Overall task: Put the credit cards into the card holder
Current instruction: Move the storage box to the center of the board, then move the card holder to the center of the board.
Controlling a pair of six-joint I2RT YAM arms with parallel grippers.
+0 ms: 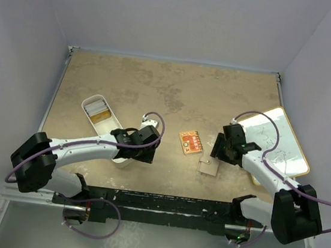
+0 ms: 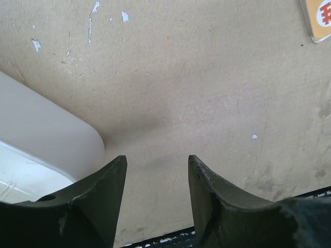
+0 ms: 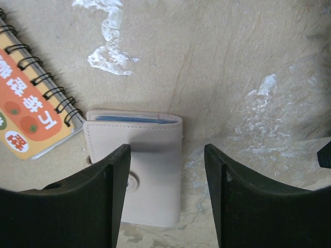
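**A:** Where is the small beige leather-like folding card holder [image 3: 155, 181] lying?

**B:** It is lying folded on the mottled brown table [image 1: 158, 87] near the front edge, just beside the orange-red patterned spiral-bound notebook [image 3: 26, 119]. A thin blue credit card [image 3: 129, 119] is peeking out along its top edge.

**A:** What is the right claw [image 3: 168, 152] doing?

**B:** It is hanging over the card holder, released and gripping nothing. Its jaws are standing apart, and one finger is overlapping the snap side in the wrist view.

**A:** And the left claw [image 2: 156, 161]?

**B:** It is also released, with only bare table showing between its jaws. It is sitting just beside the near end of the long white oblong plastic bin [image 2: 41, 134].

**A:** Are any other cards showing?

**B:** Thin gold and pale credit cards [image 1: 99, 111] seem to be resting in the bin's far end, though the overhead view is too small to be sure.
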